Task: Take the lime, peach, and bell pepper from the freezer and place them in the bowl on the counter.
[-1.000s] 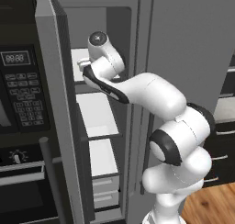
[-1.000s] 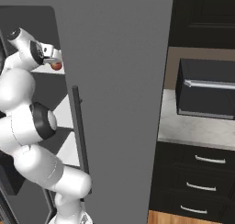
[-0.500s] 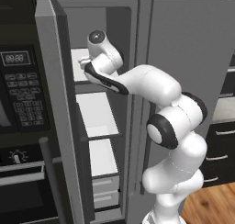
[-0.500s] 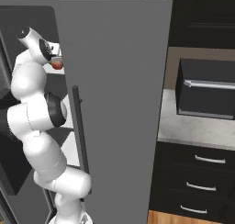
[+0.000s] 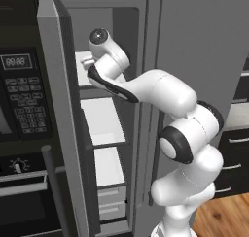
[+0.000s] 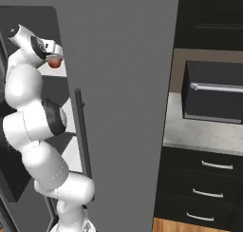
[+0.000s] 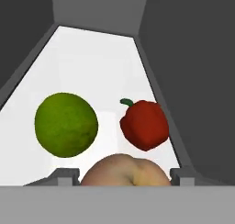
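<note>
In the hand view the gripper (image 7: 122, 178) is closed on the peach, its two fingertips (image 7: 64, 176) holding it. On the white freezer shelf (image 7: 105, 71), the lime (image 7: 66, 124) lies at 10 o'clock of the peach, the bell pepper (image 7: 144, 124) at 1 o'clock.

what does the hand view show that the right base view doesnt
Hand view alone: the bright green round lime and the glossy red bell pepper on the white freezer shelf. Right base view alone: the white arm reaching into the tall grey steel freezer, and the white marble counter over dark cabinets. Both: the pinkish-orange peach held in the gripper.
</note>
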{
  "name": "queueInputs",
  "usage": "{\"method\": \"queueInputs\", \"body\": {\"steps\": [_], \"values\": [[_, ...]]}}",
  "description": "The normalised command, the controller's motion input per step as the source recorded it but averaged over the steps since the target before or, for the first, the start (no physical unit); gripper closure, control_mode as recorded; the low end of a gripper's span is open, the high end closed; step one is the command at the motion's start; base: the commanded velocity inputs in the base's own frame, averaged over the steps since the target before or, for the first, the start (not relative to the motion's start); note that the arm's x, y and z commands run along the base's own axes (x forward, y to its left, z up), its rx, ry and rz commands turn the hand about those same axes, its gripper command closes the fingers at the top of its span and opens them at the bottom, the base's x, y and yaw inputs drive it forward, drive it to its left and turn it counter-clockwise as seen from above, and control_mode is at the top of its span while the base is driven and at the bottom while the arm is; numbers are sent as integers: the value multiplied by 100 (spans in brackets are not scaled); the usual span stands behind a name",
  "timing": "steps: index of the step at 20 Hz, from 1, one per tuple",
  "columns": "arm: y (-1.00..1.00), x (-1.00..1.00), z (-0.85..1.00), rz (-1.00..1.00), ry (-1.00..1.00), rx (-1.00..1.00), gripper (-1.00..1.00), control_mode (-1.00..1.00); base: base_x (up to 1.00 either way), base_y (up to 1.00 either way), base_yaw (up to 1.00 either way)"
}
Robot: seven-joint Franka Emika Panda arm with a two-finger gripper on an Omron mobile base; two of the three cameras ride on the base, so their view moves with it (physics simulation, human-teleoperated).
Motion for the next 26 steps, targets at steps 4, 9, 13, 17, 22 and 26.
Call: {"method": "queueInputs", "body": {"steps": [4,9,13,17,22,26], "values": [[9,-100,44,0,-38,-2,100,-100,0,0,0],[3,-100,2,0,-16,2,100,-100,0,0,0],[0,-100,0,-5,0,10,100,-100,0,0,0],[-14,-100,-2,-15,1,17,100,-100,0,0,0],[-65,-100,-43,-25,9,11,100,-100,0,0,0],[-96,-100,-60,-31,38,16,100,-100,0,0,0]]}}
